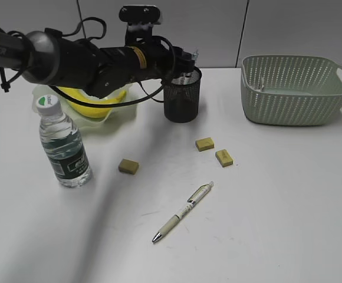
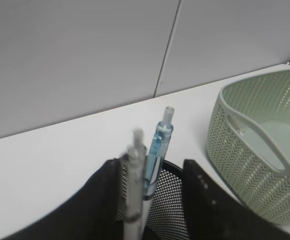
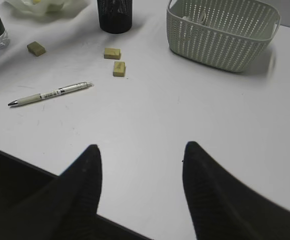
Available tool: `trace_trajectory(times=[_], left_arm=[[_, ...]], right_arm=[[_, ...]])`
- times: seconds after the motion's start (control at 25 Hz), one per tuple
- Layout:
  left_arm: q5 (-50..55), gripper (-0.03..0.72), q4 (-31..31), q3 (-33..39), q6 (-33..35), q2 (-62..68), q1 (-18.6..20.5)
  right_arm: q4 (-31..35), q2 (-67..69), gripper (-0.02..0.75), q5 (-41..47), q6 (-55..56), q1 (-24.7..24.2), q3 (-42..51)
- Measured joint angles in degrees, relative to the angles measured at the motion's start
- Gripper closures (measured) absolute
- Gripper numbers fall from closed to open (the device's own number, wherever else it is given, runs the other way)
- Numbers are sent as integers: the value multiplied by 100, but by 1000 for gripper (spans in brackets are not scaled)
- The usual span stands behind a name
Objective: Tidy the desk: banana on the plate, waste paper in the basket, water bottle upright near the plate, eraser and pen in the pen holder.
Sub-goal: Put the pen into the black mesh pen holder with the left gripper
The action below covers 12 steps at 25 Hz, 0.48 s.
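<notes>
My left gripper is open over the black mesh pen holder. A blurred grey pen stands between its fingers, next to the left one, beside a blue pen in the holder. A white pen lies on the table. Three tan erasers lie loose. The banana lies on the plate. The water bottle stands upright. My right gripper is open and empty above the table's front edge.
A green basket stands at the back right with something pale inside. The left arm stretches over the plate from the left. A grey wall runs behind the table.
</notes>
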Motion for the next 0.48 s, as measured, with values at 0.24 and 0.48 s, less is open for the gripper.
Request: trace_trajectory(times=[0.24, 0.48], left_arm=[[72, 284, 0, 0, 0, -292, -60], [1044, 278, 5, 0, 0, -1108, -78]], right_arm=[[0, 0, 318, 0, 0, 0, 0], [0, 0, 318, 0, 0, 0, 0]])
